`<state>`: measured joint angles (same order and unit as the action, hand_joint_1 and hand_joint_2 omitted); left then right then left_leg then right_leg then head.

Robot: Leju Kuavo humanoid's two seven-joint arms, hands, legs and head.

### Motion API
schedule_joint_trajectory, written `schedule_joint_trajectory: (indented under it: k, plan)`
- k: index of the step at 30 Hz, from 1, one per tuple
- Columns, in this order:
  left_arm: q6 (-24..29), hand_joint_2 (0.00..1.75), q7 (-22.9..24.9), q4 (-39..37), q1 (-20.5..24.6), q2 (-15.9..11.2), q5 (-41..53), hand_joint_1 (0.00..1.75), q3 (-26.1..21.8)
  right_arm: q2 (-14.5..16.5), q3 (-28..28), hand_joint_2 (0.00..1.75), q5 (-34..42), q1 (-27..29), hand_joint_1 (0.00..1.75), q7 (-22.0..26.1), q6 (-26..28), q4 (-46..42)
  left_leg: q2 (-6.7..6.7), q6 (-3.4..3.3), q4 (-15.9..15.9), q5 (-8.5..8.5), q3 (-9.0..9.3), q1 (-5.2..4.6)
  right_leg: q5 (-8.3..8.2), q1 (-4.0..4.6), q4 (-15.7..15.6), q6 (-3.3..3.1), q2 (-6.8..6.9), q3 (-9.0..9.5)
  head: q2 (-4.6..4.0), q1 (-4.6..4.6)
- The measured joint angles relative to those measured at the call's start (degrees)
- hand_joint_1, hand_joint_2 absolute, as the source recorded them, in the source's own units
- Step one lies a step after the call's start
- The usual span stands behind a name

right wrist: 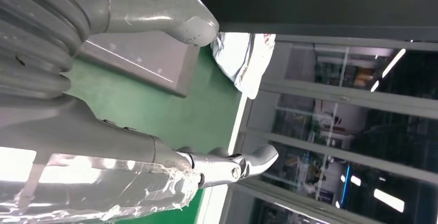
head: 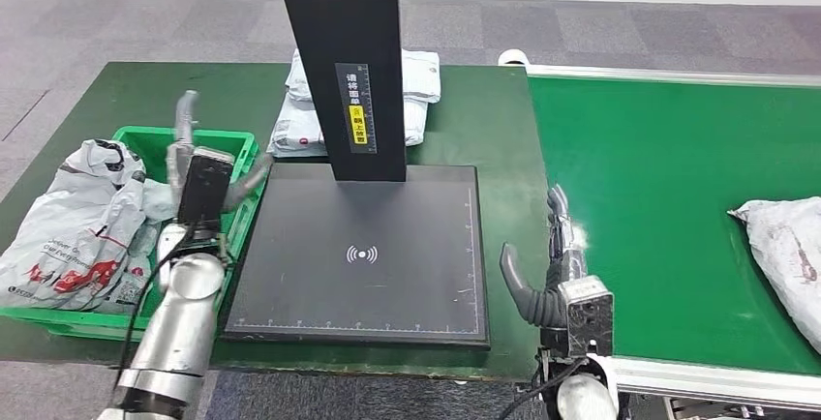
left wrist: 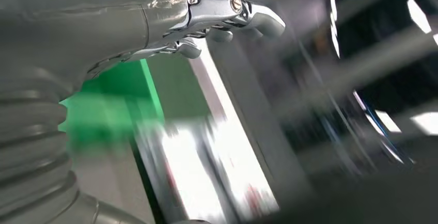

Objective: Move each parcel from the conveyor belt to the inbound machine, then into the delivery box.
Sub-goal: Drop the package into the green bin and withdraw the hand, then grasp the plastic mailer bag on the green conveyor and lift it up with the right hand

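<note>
The left hand [head: 198, 164] is up over the right edge of the green box [head: 145, 139]. Its fingers are spread apart and it holds nothing. In the box lie grey parcels in the box [head: 82, 217], piled on the left side.

The right hand [head: 557, 265] is low and near, between the black machine plate [head: 363, 255] and the green conveyor belt [head: 658, 207]. Its fingers point away and its thumb sticks out to the left. They are apart, and it holds nothing too.

The plate lies flat on the dark green table [head: 106, 91], just right of the box. A tall black post [head: 344, 62] stands at the plate's far edge. Behind the post sit white parcels [head: 416, 101] in a small pile.

1 grey parcel on the belt [head: 789, 255] lies at the far right side of the belt, well apart from the right hand.
</note>
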<state>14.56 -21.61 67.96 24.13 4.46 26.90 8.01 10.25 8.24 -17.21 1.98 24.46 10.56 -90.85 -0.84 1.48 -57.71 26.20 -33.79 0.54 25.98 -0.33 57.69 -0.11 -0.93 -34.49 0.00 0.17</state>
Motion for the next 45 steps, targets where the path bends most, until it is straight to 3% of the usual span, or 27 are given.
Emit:
schedule_joint_trajectory:
  k: [2, 3, 7, 13, 17, 21, 26, 45]
  plan:
    - [-2.38, 1.75, -2.13, -3.26, 1.36, 2.35, -5.08, 0.00, 2.25, 0.00, 0.00, 0.00, -0.62, -2.42, 0.00, -0.51, 1.19, 2.22, 0.01, -0.02, -0.01, -0.02, 0.01, 0.00, -0.04, -0.05, 0.00, 0.05, 0.00, 0.01, 0.00, 0.01]
    - [-3.27, 1.75, -2.43, -4.80, 2.10, 3.48, -7.05, 0.00, 3.27, 0.00, 0.00, 0.00, -0.84, -3.48, 0.00, -0.71, 1.76, 3.28, 0.01, -0.03, -0.02, -0.02, 0.01, -0.01, -0.07, -0.08, 0.00, 0.08, -0.01, 0.01, 0.00, 0.01]
    - [-6.25, 1.75, -2.54, -11.95, 5.71, 8.17, -14.84, 0.00, 7.14, 0.00, 0.04, 1.75, -0.03, -6.90, 0.00, -1.04, 3.40, 8.10, -0.05, -0.09, -0.05, -0.06, -0.02, -0.06, -0.11, -0.15, 0.00, 0.15, 0.03, 0.02, 0.00, 0.01]
    - [-6.30, 1.75, -2.83, -20.87, 9.52, 12.97, -19.71, 0.00, 11.28, 0.00, 0.12, 1.75, 1.97, -8.60, 0.00, -0.76, 4.59, 13.11, -0.11, -0.10, -0.06, -0.03, -0.06, -0.08, -0.10, -0.15, 0.00, 0.15, 0.06, -0.01, 0.00, 0.00]
    - [-5.84, 1.75, -3.58, -24.53, 10.81, 14.41, -21.39, 0.00, 12.43, -0.02, 0.13, 0.00, 2.14, -8.86, 0.00, -0.56, 5.25, 14.73, -0.12, -0.09, -0.05, -0.02, -0.07, -0.07, -0.08, -0.14, 0.00, 0.13, 0.06, -0.03, 0.00, -0.01]
    - [-2.16, 1.75, -5.73, -27.86, 11.34, 15.46, -22.34, 0.00, 13.61, -0.03, 0.13, 1.75, 2.06, -8.85, 0.00, 0.04, 6.66, 16.16, -0.10, -0.08, -0.04, -0.02, -0.07, -0.07, -0.08, -0.13, 0.00, 0.13, 0.05, -0.04, 0.00, 0.01]
    - [3.20, 1.75, -9.37, -30.01, 11.08, 15.80, -22.42, 0.00, 14.67, -0.07, 0.13, 1.75, 1.64, -8.88, 0.00, 0.39, 7.72, 18.27, -0.09, -0.08, -0.03, -0.02, -0.08, -0.07, -0.08, -0.11, 0.00, 0.13, 0.03, -0.03, 0.00, 0.00]
    - [4.88, 1.75, -11.05, -32.98, 10.09, 15.35, -23.44, 0.00, 15.24, -0.89, 0.17, 1.75, 1.26, -10.26, 0.00, 2.52, 11.38, 22.46, -0.11, -0.09, -0.03, -0.02, -0.11, -0.08, -0.08, -0.13, 0.00, 0.13, 0.05, -0.03, 0.00, 0.01]
